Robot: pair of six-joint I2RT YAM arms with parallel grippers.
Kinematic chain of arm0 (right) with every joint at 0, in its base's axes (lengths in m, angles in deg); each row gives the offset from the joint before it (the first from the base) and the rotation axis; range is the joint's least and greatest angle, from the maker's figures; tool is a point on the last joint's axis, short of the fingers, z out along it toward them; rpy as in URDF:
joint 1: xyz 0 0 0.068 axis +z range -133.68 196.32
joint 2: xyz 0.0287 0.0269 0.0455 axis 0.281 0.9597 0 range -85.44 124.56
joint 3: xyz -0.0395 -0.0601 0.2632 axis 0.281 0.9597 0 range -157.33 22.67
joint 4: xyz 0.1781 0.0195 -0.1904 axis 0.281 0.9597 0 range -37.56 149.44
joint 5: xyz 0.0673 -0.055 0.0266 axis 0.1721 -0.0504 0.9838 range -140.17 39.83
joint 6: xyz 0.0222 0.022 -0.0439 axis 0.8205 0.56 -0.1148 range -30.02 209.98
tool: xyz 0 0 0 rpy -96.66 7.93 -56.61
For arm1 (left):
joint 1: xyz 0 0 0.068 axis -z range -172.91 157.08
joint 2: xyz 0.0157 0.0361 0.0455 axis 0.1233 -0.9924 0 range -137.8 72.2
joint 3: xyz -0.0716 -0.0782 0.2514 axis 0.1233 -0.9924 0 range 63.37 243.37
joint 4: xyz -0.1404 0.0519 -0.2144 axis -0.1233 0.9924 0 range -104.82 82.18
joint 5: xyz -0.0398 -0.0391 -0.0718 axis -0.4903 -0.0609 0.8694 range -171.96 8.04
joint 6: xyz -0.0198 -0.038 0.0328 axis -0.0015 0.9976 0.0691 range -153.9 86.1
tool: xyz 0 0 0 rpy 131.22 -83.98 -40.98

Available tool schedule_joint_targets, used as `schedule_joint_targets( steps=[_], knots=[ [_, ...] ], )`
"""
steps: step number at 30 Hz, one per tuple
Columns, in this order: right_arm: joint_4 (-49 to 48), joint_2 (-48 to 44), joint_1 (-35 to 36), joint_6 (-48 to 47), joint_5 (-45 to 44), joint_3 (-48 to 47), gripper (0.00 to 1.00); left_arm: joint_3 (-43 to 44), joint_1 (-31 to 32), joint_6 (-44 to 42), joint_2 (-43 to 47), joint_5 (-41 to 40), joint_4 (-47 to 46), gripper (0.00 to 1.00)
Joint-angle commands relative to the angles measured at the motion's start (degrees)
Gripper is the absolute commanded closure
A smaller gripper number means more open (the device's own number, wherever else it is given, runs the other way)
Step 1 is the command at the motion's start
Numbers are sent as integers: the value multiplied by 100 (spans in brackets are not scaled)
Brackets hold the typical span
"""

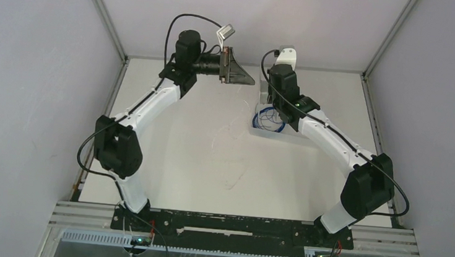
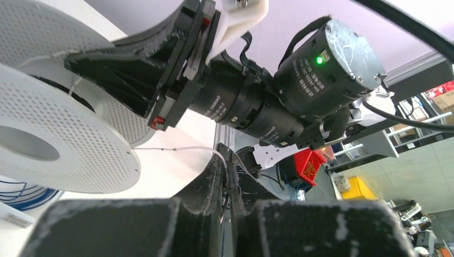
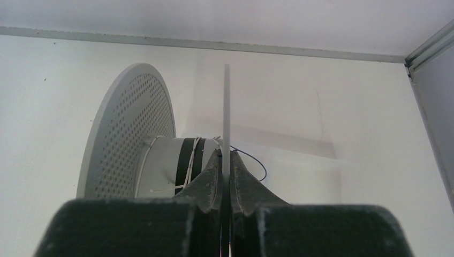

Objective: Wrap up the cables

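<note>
Trouble could start right at the spool (image 3: 134, 128). The cable (image 2: 176, 148) is a hair-thin pale strand, and the left gripper (image 2: 225, 160) has its fingers pressed together on it just beside the spool's flange. Thread that fine could slide out of the pinch unnoticed, or ride over the flange edge and miss the core if the pull comes at an angle. The rest of it lies in faint loose loops on the table (image 1: 172, 161), on the arm-base side of the spool, and a quick haul might cinch those loops into a knot. The right gripper (image 3: 226, 160) is clamped only on the thin rim of the spool's near flange, seen edge-on, so a sideways tug could twist the spool in that grip. Under the spool sits a tray (image 1: 255, 128) of blue coils (image 1: 272, 117), another snag waiting to happen. As for pose, the left arm reaches far out, its wrist turned level so the fingers point sideways at the spool from its left. The right arm bends in from the spool's right, and its wrist motor (image 2: 321, 75) hangs a short way to the right of the left fingers. A bump there looks possible!
</note>
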Motion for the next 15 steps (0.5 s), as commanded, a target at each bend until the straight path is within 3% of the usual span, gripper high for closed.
schedule_joint_targets(
  steps=[1,4,15],
  knots=[
    [-372,-309,57,-114,119,67,100,550,-152,240,-80,130,-422,91],
    [-372,-341,107,-179,364,116,100,769,-215,54,-243,30,-220,99],
    [-371,-577,291,-501,1266,426,100,1506,-539,-1434,-734,-561,1474,100]
  ],
)
